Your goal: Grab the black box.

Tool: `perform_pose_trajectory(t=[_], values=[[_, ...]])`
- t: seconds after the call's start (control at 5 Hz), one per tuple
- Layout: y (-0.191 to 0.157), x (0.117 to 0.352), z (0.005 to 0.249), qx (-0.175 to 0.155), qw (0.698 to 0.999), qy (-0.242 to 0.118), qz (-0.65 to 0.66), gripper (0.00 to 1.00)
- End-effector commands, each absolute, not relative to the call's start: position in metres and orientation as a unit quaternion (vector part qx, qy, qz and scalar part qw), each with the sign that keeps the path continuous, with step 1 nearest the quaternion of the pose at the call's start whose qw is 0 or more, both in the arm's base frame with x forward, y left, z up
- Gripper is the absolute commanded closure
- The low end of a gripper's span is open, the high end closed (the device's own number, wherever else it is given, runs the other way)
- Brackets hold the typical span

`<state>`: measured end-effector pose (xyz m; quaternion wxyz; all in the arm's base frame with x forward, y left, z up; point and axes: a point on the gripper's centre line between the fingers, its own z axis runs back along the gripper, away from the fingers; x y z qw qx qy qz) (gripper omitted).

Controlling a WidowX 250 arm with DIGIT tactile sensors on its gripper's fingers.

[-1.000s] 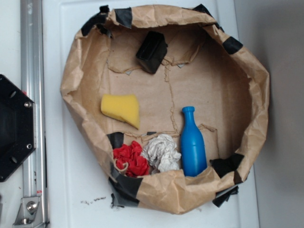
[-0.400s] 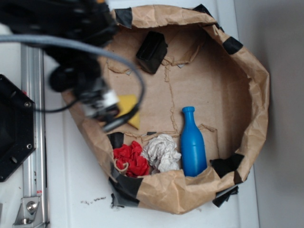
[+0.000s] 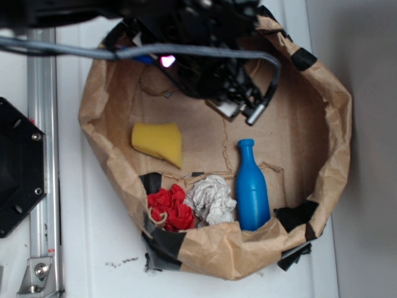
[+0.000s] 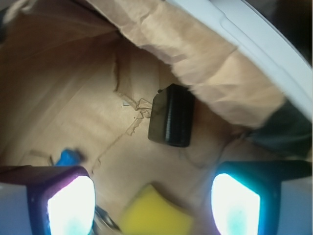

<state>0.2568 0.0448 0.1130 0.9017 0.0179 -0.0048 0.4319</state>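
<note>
Hand (image 4: 152, 196): open, fingers spread wide, hovering above the paper bowl's (image 3: 335, 118) back part.
Black box (image 4: 171, 115): on the paper floor near the wall, ahead of the hand, untouched.
Sponge (image 3: 158, 143): left side.

The black box (image 4: 171, 115) is small, matte and rectangular, with a faint sheen along one edge. In the wrist view it lies flat on brown paper, long side running roughly twelve to six o'clock, just right of centre, untouched.
</note>
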Motion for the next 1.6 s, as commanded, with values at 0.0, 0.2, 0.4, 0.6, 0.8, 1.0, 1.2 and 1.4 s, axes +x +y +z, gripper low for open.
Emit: perform_pose_trajectory(t=[0.0, 0.2, 0.4, 0.6, 0.8, 1.0, 1.2, 1.4], values=[[0.045, 0.232, 0.098, 0.101, 0.814, -0.027, 0.572, 0.0], [0.069, 0.226, 0.083, 0.127, 0.806, -0.036, 0.576, 0.0], [0.087, 0.23, 0.074, 0.128, 0.797, -0.031, 0.589, 0.0], [0.105, 0.238, 0.06, 0.141, 0.792, -0.018, 0.594, 0.0], [0.106, 0.246, 0.04, 0.139, 0.79, 0.011, 0.598, 0.0], [0.1, 0.25, 0.033, 0.147, 0.793, 0.018, 0.591, 0.0], [0.096, 0.252, 0.034, 0.148, 0.803, 0.015, 0.577, 0.0], [0.096, 0.254, 0.032, 0.158, 0.828, 0.011, 0.537, 0.0]])
